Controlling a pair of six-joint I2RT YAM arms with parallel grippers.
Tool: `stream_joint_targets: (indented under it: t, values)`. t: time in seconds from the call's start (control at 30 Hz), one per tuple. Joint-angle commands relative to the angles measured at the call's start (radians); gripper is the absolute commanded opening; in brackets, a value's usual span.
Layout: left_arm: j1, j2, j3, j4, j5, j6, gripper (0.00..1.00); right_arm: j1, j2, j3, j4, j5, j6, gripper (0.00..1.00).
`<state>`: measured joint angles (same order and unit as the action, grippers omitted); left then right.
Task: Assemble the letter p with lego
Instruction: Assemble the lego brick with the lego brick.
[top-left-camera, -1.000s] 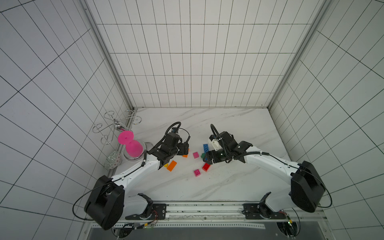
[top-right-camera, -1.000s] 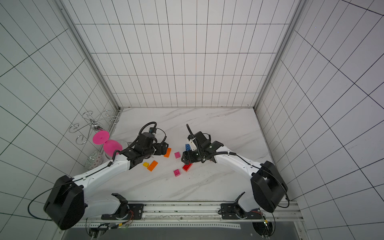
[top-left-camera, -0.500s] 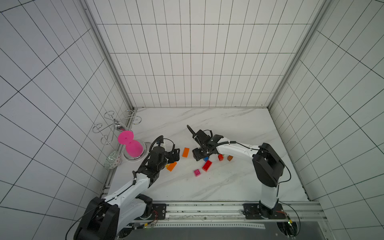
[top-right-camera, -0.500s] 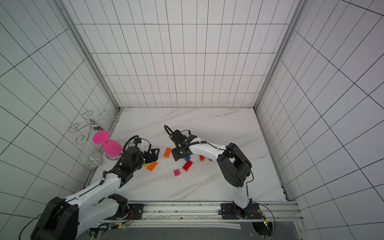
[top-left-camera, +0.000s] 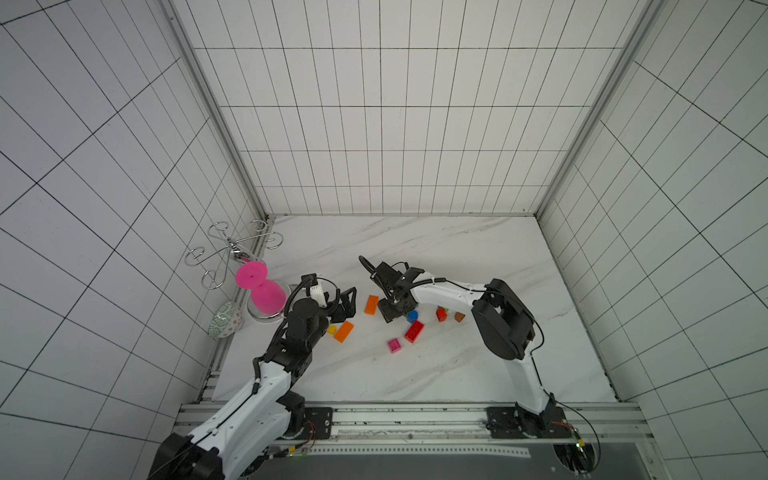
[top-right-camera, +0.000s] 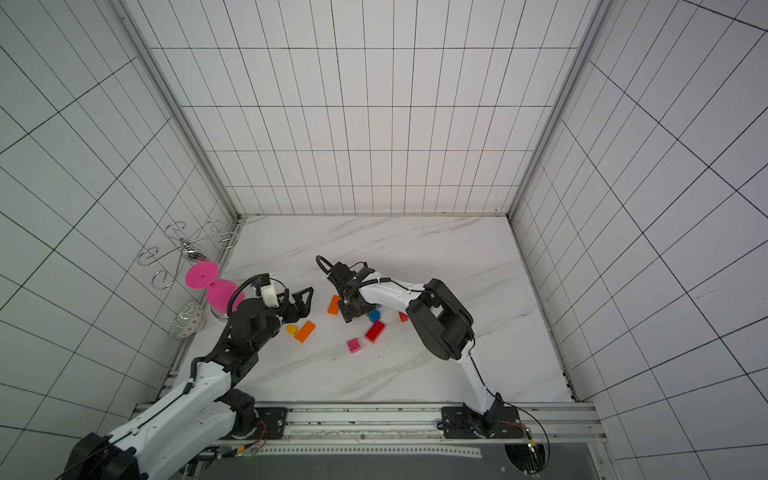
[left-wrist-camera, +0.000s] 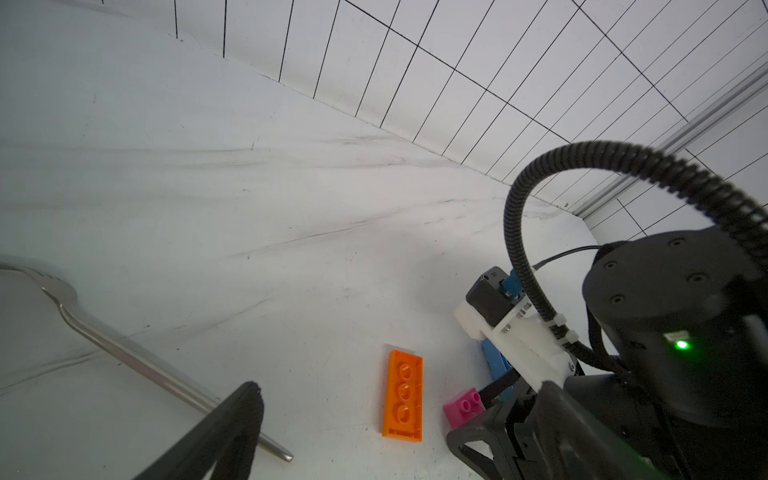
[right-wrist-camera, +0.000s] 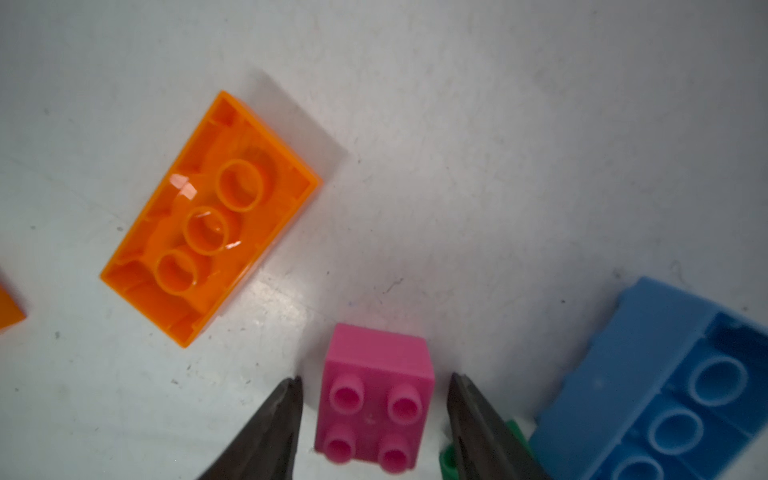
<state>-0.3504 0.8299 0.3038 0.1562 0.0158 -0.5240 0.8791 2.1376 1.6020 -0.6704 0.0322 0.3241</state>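
Marble tabletop (top-left-camera: 415, 249) with lego (top-left-camera: 414, 331) scattered loose mid-frame in both top views, no P shape yet; right end effector (right-wrist-camera: 376, 378) partly open astride pink brick (right-wrist-camera: 376, 399), gaps both sides, ungripped; left end effector (top-left-camera: 344, 306) wide open, empty.

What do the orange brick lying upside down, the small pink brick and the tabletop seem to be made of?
The orange brick: glossy, slightly translucent plastic, with bright highlights on its hollow tubes. The pink brick: opaque plastic, duller satin finish, moulded studs. The tabletop: looks like white marble with grey veins, but could be printed laminate; I cannot tell.
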Motion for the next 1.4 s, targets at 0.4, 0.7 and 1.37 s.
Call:
stream_joint_targets:
  t: [0.4,0.7,1.37]
  values:
    - [-0.015,-0.121,-0.051,0.126,0.144,0.039,0.97,-0.037,-0.195,-0.028,-0.013,-0.142,0.046,0.17]
    - [-0.259,-0.294,-0.169,0.340,0.115,0.194,0.97,-0.185,-0.496,-0.240,0.023,-0.636,0.176,0.21]
    - [-0.463,-0.007,-0.089,0.498,0.348,0.333,0.93,-0.259,-0.688,-0.545,0.446,-1.239,0.699,0.22]
